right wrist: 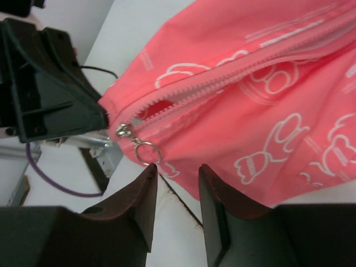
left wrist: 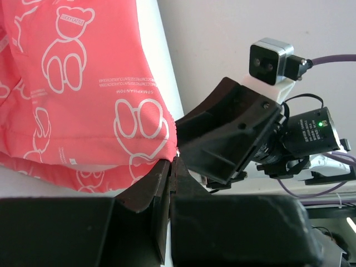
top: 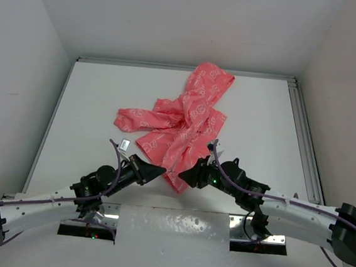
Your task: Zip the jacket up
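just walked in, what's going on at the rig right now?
Both arms are at the bottom hem of the jacket, which lies crumpled on the table. The left gripper is shut on the hem beside the zipper's lower end. The right gripper is open, fingertips just under the ring pull and not gripping it. The slider sits at the hem end, so the zip is not pulled up yet.
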Controlling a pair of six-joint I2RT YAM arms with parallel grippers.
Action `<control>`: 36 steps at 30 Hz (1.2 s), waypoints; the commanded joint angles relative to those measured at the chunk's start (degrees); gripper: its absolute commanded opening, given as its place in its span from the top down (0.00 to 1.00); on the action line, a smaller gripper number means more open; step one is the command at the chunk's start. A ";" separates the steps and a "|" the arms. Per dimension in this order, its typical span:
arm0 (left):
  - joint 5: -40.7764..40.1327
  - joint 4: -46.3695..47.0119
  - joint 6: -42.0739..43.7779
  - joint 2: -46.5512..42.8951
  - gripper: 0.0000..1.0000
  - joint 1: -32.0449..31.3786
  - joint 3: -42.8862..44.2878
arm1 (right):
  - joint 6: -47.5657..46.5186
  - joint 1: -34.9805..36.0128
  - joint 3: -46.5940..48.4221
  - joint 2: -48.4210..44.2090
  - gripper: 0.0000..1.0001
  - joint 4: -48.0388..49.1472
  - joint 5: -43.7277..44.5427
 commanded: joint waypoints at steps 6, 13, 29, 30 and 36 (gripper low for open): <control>0.69 3.53 -0.42 1.51 1.00 -0.14 -9.73 | 4.16 -0.05 -1.94 1.96 0.58 16.87 -8.82; 1.74 5.20 -1.04 1.68 1.00 -0.14 -10.17 | 3.46 -0.05 -0.80 5.12 0.56 17.49 -8.12; 2.09 6.07 -2.09 -0.69 1.00 -0.05 -11.92 | 5.74 -0.05 -2.47 8.37 0.50 23.90 -9.53; 2.27 6.08 -2.00 -0.69 1.00 -0.14 -11.67 | 5.66 0.04 -2.47 8.72 0.50 24.25 -9.44; 2.18 4.77 -2.09 -1.65 1.00 -0.14 -11.93 | 6.88 0.04 -4.31 8.91 0.50 30.40 -9.61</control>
